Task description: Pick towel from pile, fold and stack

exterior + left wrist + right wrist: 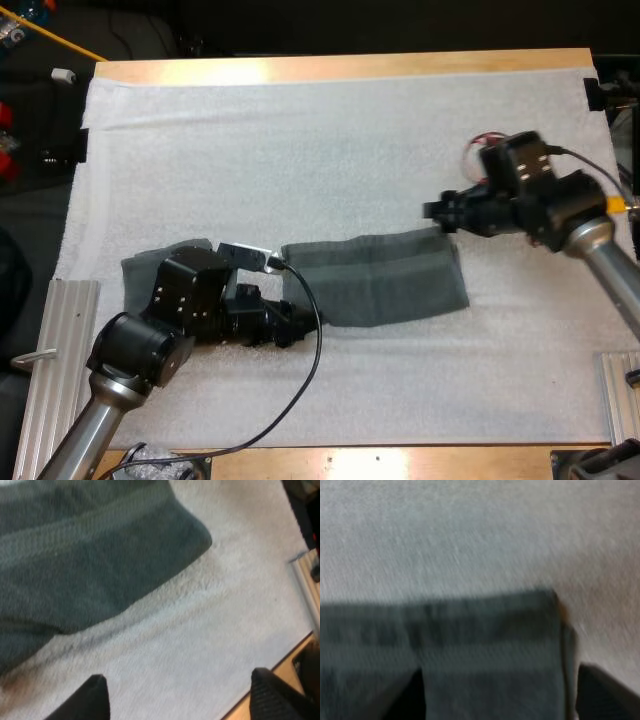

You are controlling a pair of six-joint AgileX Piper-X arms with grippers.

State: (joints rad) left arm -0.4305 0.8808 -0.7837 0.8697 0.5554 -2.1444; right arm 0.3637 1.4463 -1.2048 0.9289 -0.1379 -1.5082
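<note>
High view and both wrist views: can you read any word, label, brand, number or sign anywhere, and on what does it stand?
None: no text can be read in any view.
The towel, the white mat, the left gripper and the right gripper bear no print, label or number that shows.

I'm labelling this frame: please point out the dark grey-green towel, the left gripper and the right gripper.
Dark grey-green cloth towel (385, 285): high view, its flat middle.
Left black two-fingered gripper (179, 677): left wrist view, midway between its open fingertips.
Right black two-fingered gripper (500, 672): right wrist view, midway between its open fingertips, over the towel's edge.
</note>
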